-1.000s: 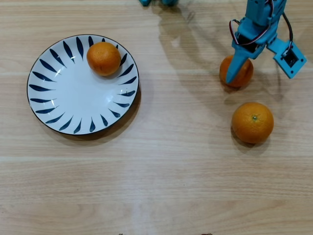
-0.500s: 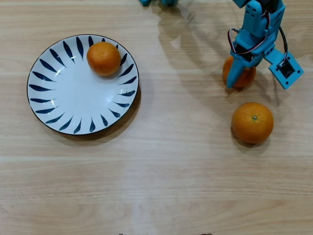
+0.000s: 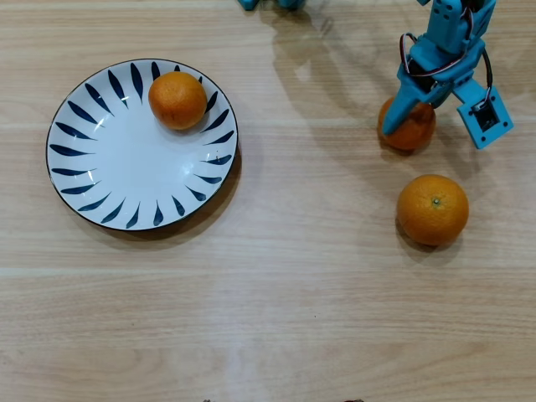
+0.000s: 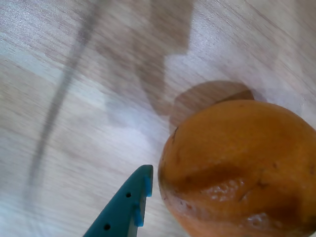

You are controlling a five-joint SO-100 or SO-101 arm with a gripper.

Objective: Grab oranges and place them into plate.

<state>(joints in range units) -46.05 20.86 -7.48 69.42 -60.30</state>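
Three oranges show in the overhead view. One orange (image 3: 177, 100) lies in the upper part of the white plate with blue strokes (image 3: 100, 180). A second orange (image 3: 412, 131) sits on the table at upper right, under my blue gripper (image 3: 410, 120). Its left finger (image 3: 396, 110) reaches down the orange's left side; the other finger is hidden. In the wrist view this orange (image 4: 237, 168) fills the lower right, and one blue fingertip (image 4: 142, 181) stands just left of it with a thin gap. The largest orange (image 3: 432, 209), with a green stem dot, lies below, apart from the gripper.
The wooden table (image 3: 276, 293) carries everything. The arm's base parts (image 3: 268, 3) peek in at the top edge. The wrist camera block (image 3: 484, 115) juts out to the right of the gripper.
The gripper has swung slightly over the upper right orange, its visible finger shifting up and left along the fruit. The orange has barely moved; plate and other oranges are unchanged.
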